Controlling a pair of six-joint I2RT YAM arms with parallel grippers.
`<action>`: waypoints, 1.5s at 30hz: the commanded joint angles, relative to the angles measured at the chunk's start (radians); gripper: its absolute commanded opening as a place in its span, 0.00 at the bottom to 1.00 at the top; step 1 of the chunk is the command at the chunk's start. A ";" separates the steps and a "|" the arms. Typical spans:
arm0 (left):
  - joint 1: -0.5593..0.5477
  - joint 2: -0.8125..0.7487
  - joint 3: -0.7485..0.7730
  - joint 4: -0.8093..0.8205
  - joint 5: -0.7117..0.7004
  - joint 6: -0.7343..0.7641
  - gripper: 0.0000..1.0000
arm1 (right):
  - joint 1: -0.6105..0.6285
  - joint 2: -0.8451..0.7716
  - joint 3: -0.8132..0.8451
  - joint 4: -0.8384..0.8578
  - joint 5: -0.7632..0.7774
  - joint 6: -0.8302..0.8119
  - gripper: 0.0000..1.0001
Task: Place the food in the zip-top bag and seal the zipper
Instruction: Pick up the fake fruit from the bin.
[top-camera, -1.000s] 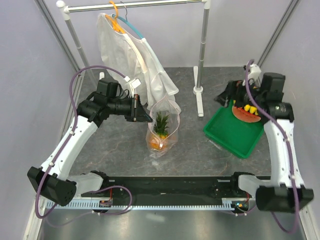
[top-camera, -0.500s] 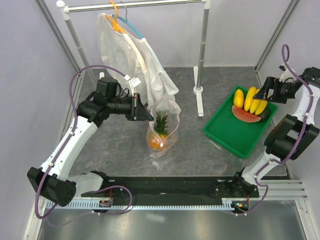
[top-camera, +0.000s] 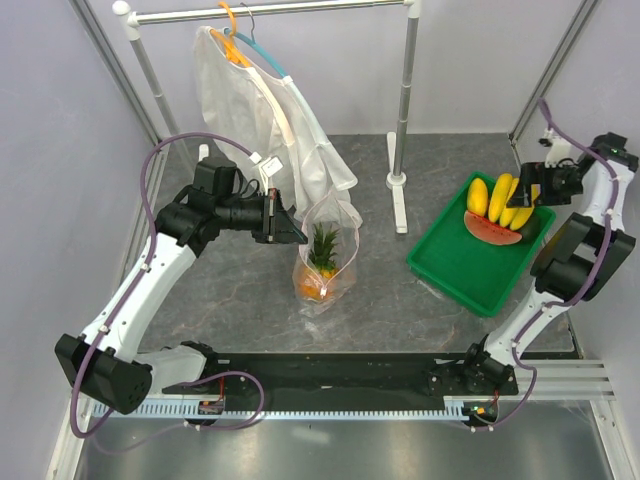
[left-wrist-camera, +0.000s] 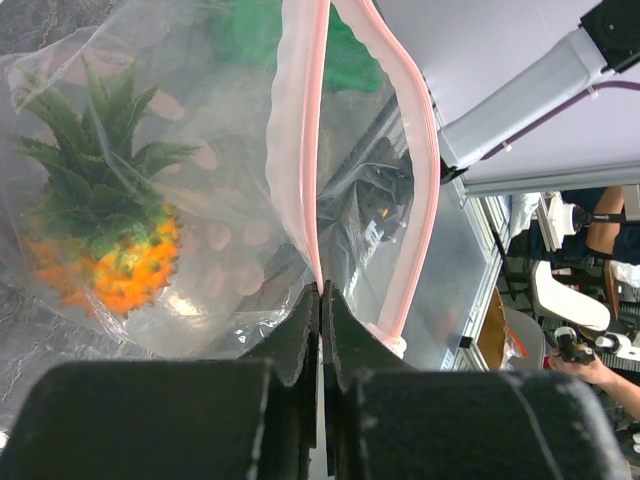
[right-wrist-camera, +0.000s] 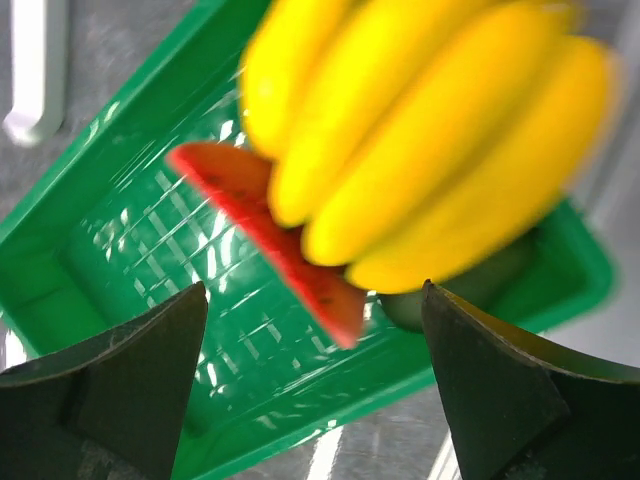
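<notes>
Toward the middle of the surface, the left hand (left-wrist-camera: 320, 292) is clamped on the zipper (left-wrist-camera: 305, 150), holding the zip-top bag (top-camera: 345, 225) upright with its mouth agape and the pineapple (left-wrist-camera: 105, 235) inside; by the far right edge, the right hand (top-camera: 528, 185), fingers apart, hovers just beside the banana bunch (top-camera: 500, 200) and watermelon slice (top-camera: 492, 230) in the green tray (top-camera: 455, 265); the bananas run near-to-far, just left of that nearer hand.

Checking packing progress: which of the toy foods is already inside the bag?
The pineapple: it sits inside the clear bag, while the bananas and watermelon slice lie in the green tray.
</notes>
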 joint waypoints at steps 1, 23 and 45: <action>-0.003 -0.028 -0.003 0.038 0.020 -0.024 0.02 | -0.046 0.049 0.113 0.034 -0.055 0.126 0.95; -0.003 -0.032 -0.002 0.052 0.028 -0.029 0.02 | -0.053 0.167 0.019 0.275 -0.095 0.269 0.97; -0.003 -0.029 -0.009 0.054 0.029 -0.029 0.02 | -0.031 0.149 -0.179 0.430 -0.311 0.358 0.76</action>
